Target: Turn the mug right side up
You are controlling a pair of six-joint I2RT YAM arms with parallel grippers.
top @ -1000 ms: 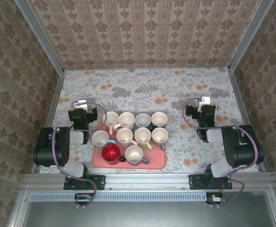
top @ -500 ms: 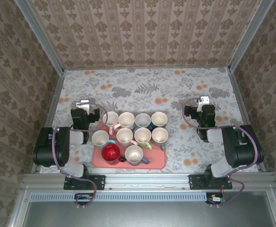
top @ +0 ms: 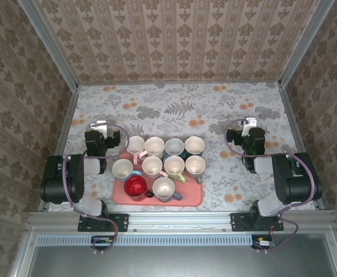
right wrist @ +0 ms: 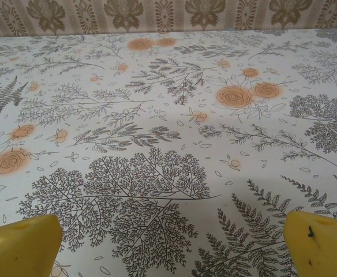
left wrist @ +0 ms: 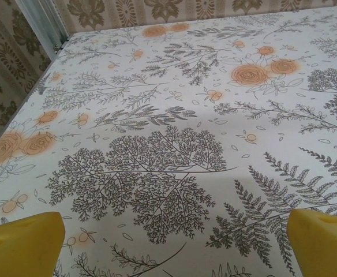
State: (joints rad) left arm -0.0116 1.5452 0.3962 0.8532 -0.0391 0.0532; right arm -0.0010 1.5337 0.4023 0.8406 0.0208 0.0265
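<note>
Mug [top: 135, 186] red, inverted, base up, near-left on pink tray [top: 190, 197].

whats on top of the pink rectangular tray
The pink rectangular tray carries nine cream-lined mugs, mouths up, and one red mug at its near left. Most of the tray floor beneath them is covered; bare strips show near the front edge.

Nothing readable here tbh: no words, logos or numbers on the mugs [top: 152, 166], the tray [top: 191, 199], the flowery tablecloth [top: 180, 107] or wallpaper [top: 174, 40].
</note>
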